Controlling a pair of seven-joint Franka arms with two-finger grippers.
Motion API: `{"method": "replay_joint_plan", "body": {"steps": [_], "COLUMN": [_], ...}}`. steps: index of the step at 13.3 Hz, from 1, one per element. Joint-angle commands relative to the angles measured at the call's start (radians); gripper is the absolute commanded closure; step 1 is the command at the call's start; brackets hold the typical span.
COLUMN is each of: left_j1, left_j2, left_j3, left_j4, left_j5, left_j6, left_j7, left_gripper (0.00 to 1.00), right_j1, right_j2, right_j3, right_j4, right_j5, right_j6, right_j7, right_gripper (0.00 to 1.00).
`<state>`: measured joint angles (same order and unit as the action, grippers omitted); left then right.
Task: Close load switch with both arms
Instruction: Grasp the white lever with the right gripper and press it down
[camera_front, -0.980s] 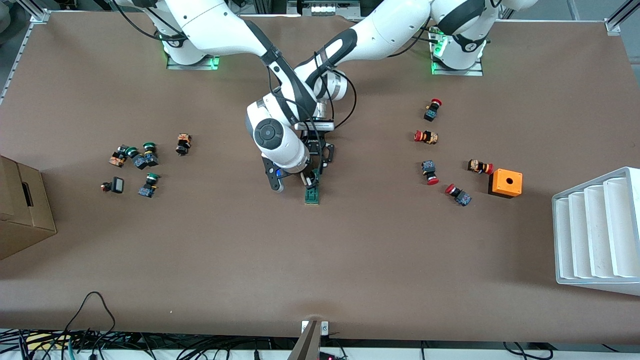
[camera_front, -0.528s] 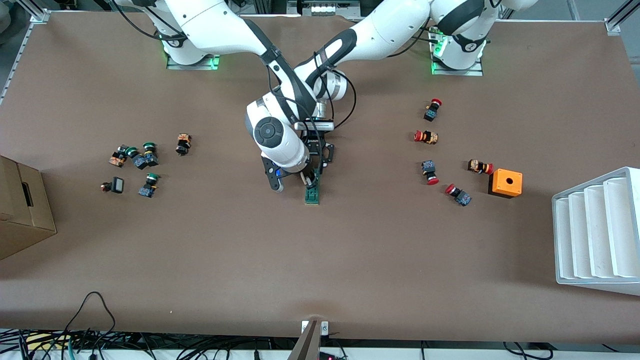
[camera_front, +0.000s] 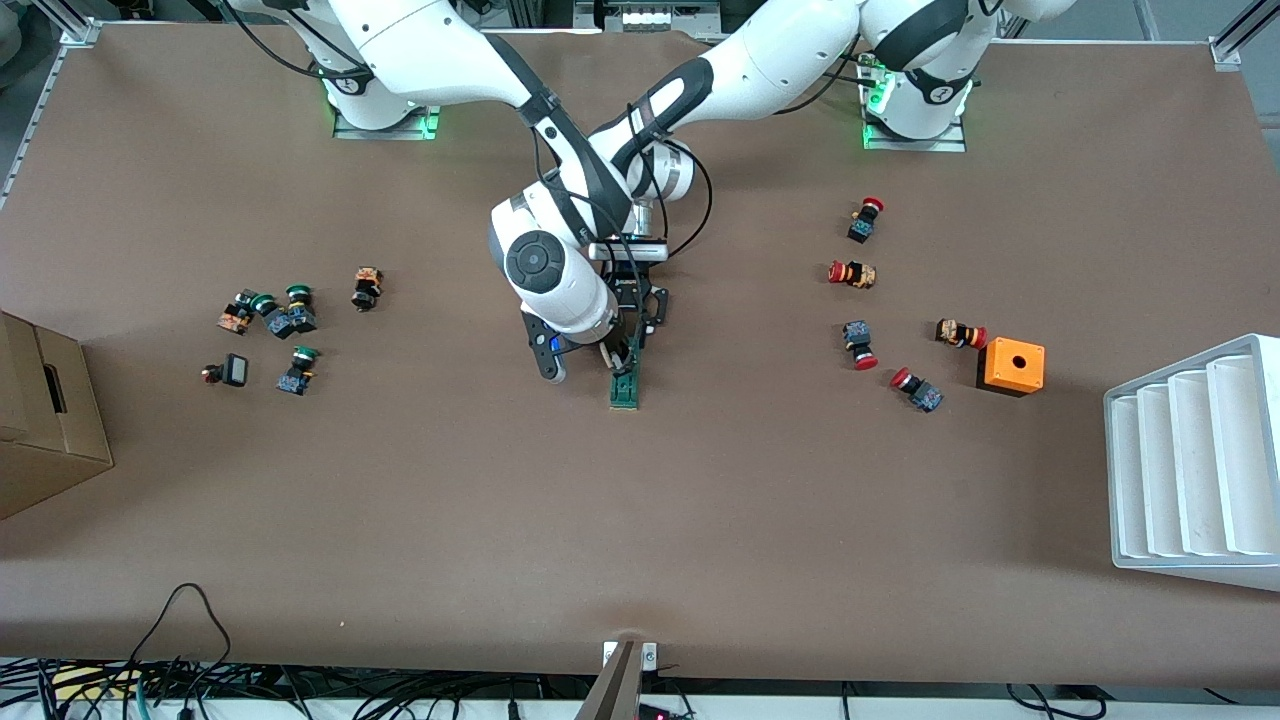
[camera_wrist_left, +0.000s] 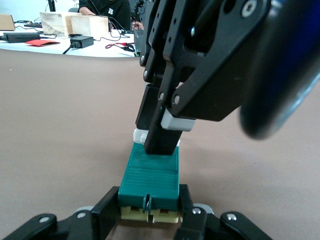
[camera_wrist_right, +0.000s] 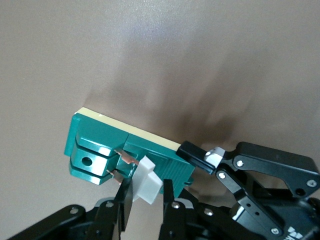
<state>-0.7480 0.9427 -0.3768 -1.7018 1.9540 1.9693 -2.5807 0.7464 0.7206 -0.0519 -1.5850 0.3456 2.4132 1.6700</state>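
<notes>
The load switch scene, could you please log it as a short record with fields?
load switch: flat on the table, mid-table
left gripper: shut on the load switch's end, fingers either side
right gripper: fingers around the white lever
red-capped buttons: toward the left arm's end, by the orange box

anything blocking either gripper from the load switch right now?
Nothing visible. The left gripper already clamps the load switch by its sides at one end, and the right gripper is open around its white lever. The push buttons lie well clear.
</notes>
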Motion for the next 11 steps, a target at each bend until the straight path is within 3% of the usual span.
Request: {"method": "replay_joint_plan", "body": {"steps": [1,11], "left_j1": [-0.016,-0.016], "left_j2": [0.065,0.067], "left_j3": [0.004,0.004], "left_j4": [0.062,0.062], "left_j5": [0.016,0.016], "left_j6": [0.031,0.031], "left_j7": [-0.015,-0.015], "left_gripper": [0.5,0.5], "right_j1": [-0.021,-0.038], "right_j2": [-0.01,-0.009], "right_j3": [0.004,0.006], "right_j4": [-0.001,0.022], "right_j5": [-0.025,-0.017], "right_j6": [0.026,0.02], "right_j7": [0.014,0.016], "right_gripper": [0.74,0.77]}}
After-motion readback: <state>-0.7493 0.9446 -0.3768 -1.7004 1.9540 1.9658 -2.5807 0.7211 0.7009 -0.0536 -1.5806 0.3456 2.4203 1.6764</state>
